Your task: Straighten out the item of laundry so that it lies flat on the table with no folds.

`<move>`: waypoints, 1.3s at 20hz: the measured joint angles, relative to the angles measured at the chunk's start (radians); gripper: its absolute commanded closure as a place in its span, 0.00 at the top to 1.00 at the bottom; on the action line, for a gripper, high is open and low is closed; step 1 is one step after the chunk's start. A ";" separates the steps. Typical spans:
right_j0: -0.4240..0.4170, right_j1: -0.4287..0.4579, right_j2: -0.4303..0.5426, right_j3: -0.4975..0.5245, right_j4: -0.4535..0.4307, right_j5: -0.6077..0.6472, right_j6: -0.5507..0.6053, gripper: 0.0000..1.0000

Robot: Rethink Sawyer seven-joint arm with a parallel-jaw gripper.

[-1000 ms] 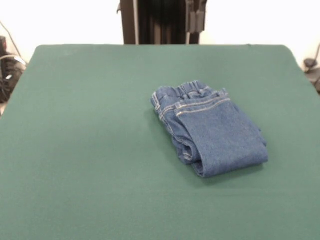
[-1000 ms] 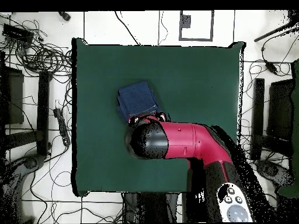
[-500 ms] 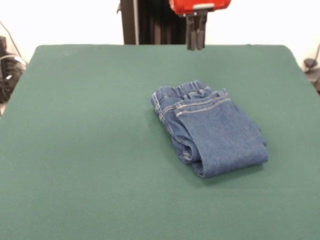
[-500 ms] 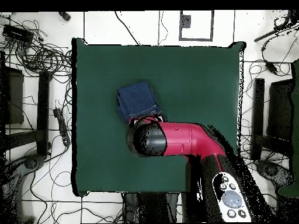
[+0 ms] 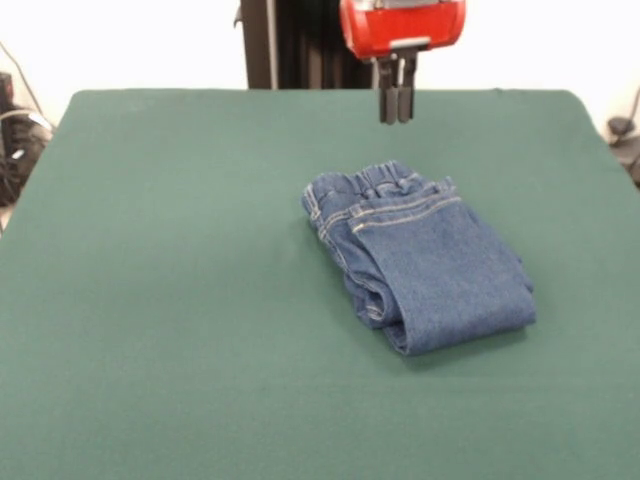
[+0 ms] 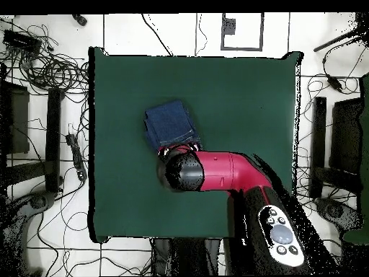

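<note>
The blue denim jeans [image 5: 415,255] lie folded in a compact bundle right of the middle of the dark green table [image 5: 180,300], gathered waistband toward the far side. In the overhead view the jeans [image 6: 170,124] show as a blue square just beyond the arm's head. My gripper [image 5: 396,105] hangs from the red arm above the far part of the table, behind the waistband and well above the cloth. Its two fingers hang close together, holding nothing. The arm's red and black head [image 6: 189,172] hides the gripper in the overhead view.
The robot's black pedestal [image 5: 300,45] stands at the table's far edge. Cables and black stands [image 6: 43,72] lie on the floor round the table. The arm's red link [image 6: 238,173] reaches over the table's robot-side half.
The red arm has come down into the front view, and the gripper has dropped lower toward the jeans' waistband. The jeans have not moved.
</note>
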 measured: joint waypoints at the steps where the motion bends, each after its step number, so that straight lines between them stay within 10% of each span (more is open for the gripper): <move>1: 0.000 0.003 0.000 0.000 0.000 0.000 0.000 0.00; 22: -0.041 0.009 0.036 0.003 -0.096 0.000 0.000 0.00; 23: -0.047 0.009 0.046 0.003 -0.104 0.000 0.000 1.00; 26: -0.049 0.009 0.049 0.003 -0.107 0.000 0.000 1.00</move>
